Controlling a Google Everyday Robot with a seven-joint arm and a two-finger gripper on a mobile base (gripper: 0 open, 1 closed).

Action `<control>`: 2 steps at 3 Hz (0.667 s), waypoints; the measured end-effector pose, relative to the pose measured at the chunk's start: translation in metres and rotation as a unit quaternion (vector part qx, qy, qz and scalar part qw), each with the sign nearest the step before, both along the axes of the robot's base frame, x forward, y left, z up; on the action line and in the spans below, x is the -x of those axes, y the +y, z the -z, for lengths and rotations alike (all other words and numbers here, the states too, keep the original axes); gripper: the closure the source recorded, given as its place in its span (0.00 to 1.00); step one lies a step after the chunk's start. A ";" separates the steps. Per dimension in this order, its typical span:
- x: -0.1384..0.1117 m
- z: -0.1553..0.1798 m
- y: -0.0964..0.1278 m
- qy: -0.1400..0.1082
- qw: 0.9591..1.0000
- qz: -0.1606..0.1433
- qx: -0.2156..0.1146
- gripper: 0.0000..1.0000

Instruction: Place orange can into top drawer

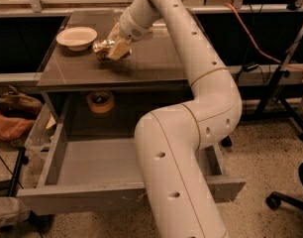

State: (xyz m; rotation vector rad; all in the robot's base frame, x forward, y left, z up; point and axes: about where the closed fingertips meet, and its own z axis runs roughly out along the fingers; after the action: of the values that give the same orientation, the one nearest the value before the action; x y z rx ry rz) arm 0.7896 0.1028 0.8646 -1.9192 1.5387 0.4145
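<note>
The orange can [102, 47], shiny gold with silvery ends, lies sideways between the cream fingers of my gripper [112, 48], just above the left part of the brown tabletop [156, 58]. The gripper is shut on the can. The top drawer [77, 198] is pulled wide open below the tabletop, its scratched front panel nearest the camera and its smooth grey floor [92, 162] mostly bare. My arm hides the drawer's right half.
A cream bowl [76, 37] sits on the tabletop just left of the can. A tan tape roll [100, 101] lies in the back left of the drawer. A chair base [290, 197] stands at the right, and cloth and bags [13, 113] lie at the left.
</note>
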 end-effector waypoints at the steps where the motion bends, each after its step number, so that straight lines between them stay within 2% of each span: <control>1: 0.000 -0.001 0.000 -0.001 1.000 0.000 0.000 1.00; 2: 0.000 -0.001 0.000 -0.001 1.000 0.000 0.000 1.00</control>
State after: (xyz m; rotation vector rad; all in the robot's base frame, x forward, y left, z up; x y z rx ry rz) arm 0.7897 0.1029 0.8652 -1.9187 1.5382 0.4130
